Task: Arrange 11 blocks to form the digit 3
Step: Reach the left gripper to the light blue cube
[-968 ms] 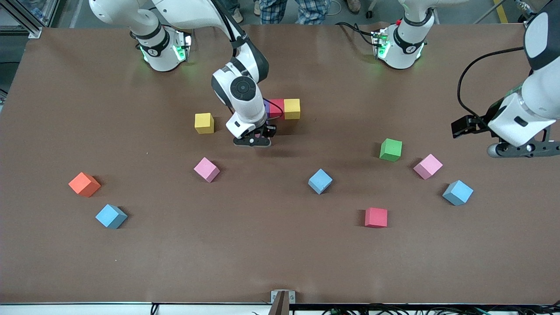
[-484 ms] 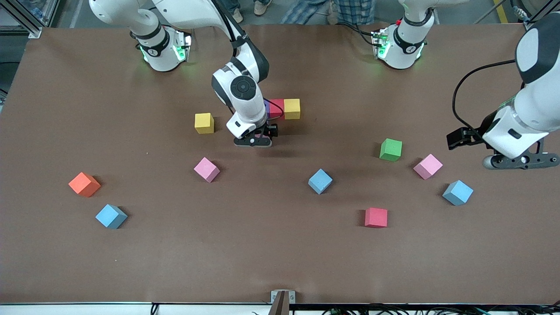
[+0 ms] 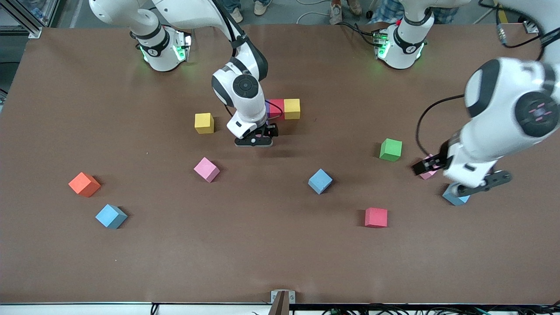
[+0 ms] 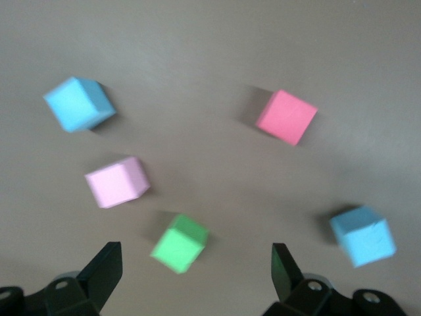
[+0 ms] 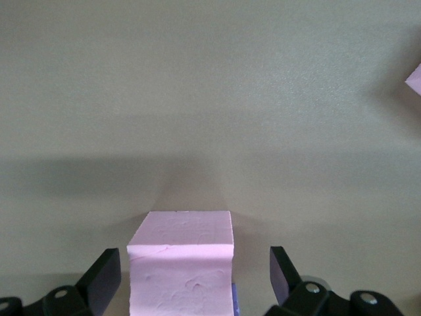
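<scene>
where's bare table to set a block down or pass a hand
Free: the wide strip nearer the front camera than the red block and blue block. Crowded: around the green block, where the left gripper hovers, and by the row at the yellow block.

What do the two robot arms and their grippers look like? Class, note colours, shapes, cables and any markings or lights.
Both arms have glossy white rounded shells with black bands at the joints and round dark grey caps. Green lights glow on their white bases. A black cable loops beside each forearm. The left gripper and the right gripper are black, each with two flat wedge-shaped fingers and a screw hole near each finger's base.
</scene>
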